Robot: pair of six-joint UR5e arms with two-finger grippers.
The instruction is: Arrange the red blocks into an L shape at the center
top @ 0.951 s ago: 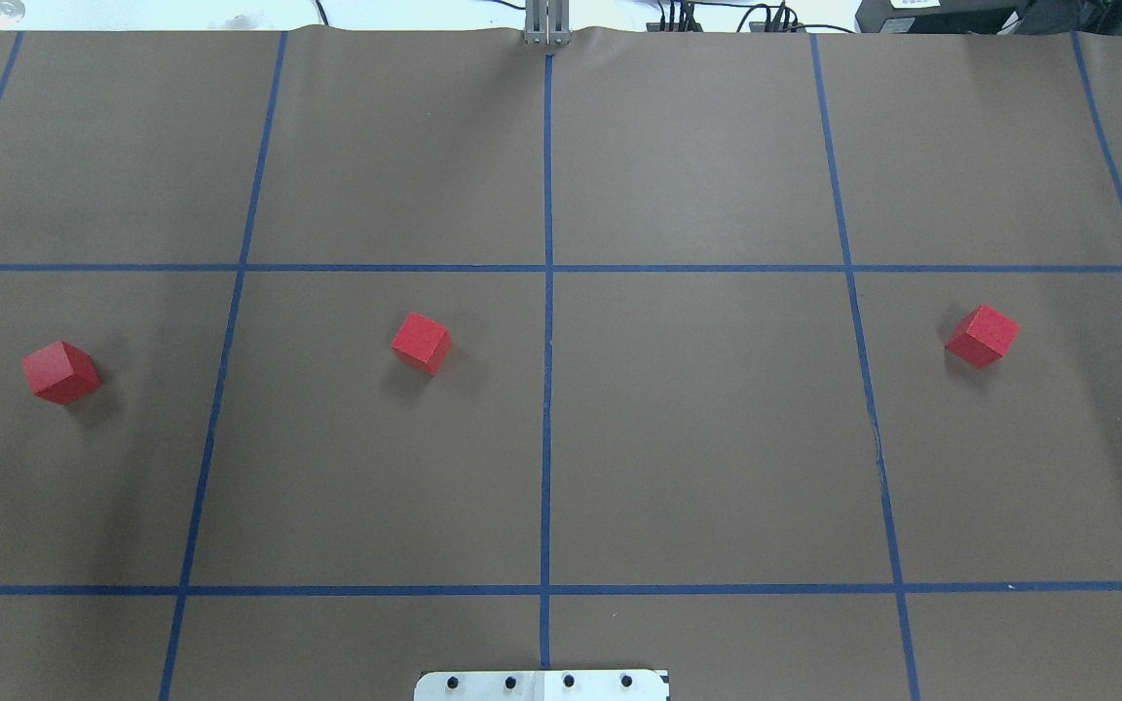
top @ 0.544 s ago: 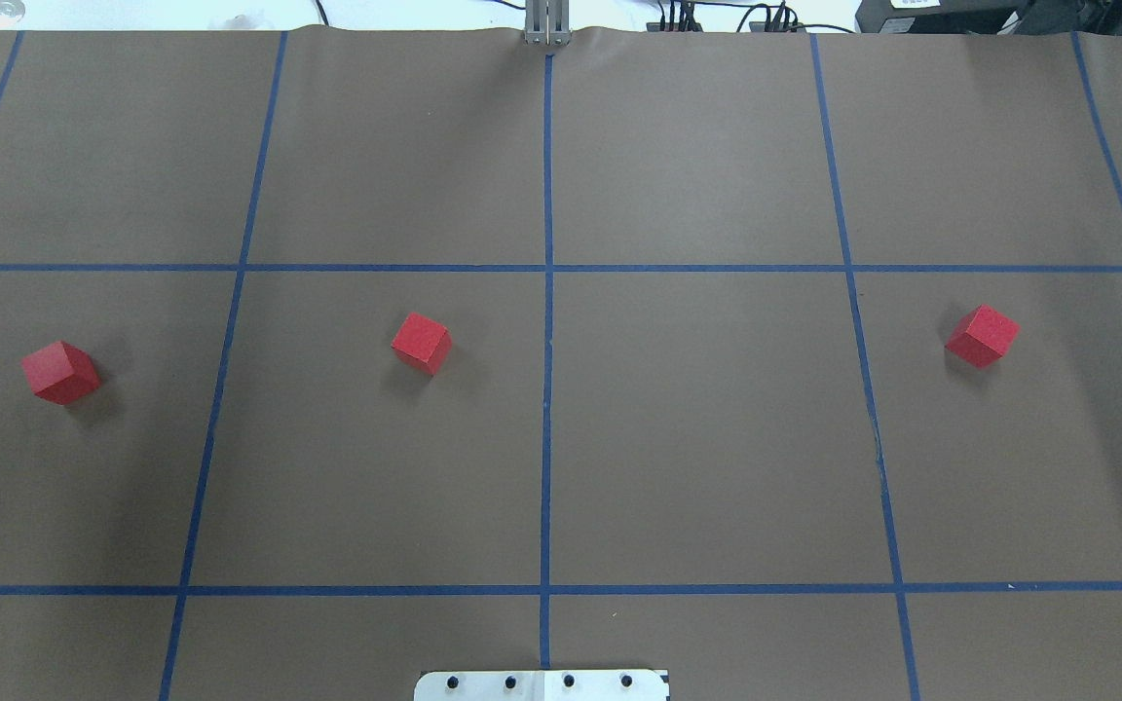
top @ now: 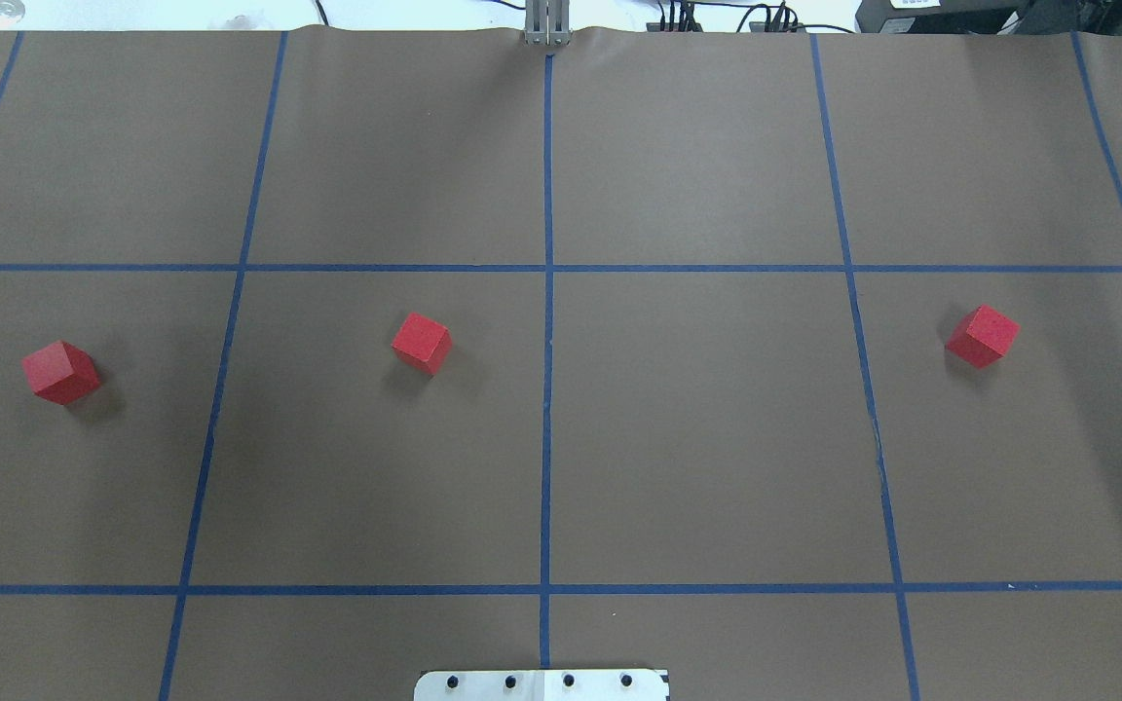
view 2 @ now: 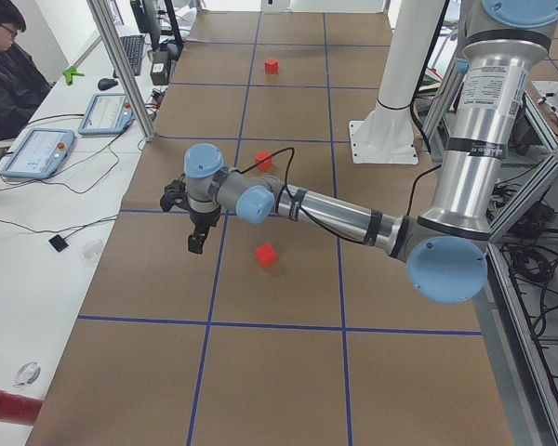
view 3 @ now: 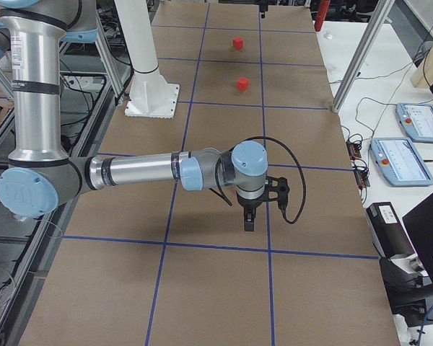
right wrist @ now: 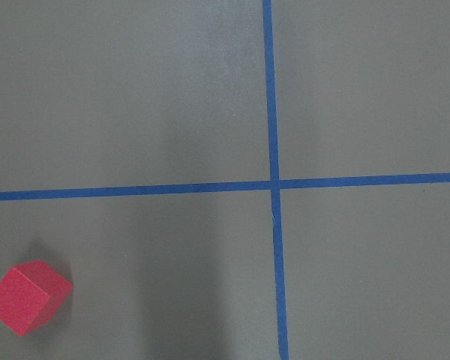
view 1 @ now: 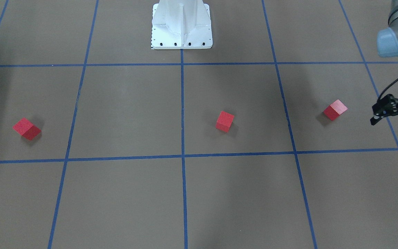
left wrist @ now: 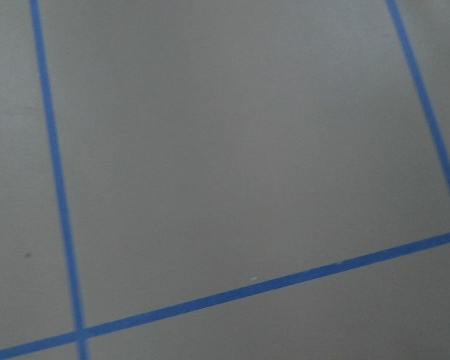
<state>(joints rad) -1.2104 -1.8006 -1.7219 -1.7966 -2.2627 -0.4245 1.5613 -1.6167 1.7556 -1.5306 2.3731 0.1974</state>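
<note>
Brown paper (top: 717, 438) carries the three red blocks (view 1: 225, 121), well apart and none at the center (top: 548, 268). The mid block (top: 421, 342) lies nearest it, on the robot's left of the middle tape line (top: 546, 438); the left block (top: 59, 372) and right block (top: 982, 336) each sit past the next line out. By my reckoning nothing of the L is built yet.

The left gripper (view 1: 392, 123) hangs above the paper outward of the left block, fingers spread, nothing between them. The right gripper (view 3: 250, 216) shows only on the side camera, and it is spread too.

My worries:
- Every block sits turned against the grid; fingers coming down square to the tape could catch corners and spin or skid a cube rather than grip it.
- The cubes look light; setting one against another may nudge the first off the crossing and leave a gap or a crooked L.
- The grid has several like crossings; the right wrist camera frames one (right wrist: 274, 184) with what I take for the right block beside it, and I could mistake it for the center.
- Both arms reaching inward together could clash.
</note>
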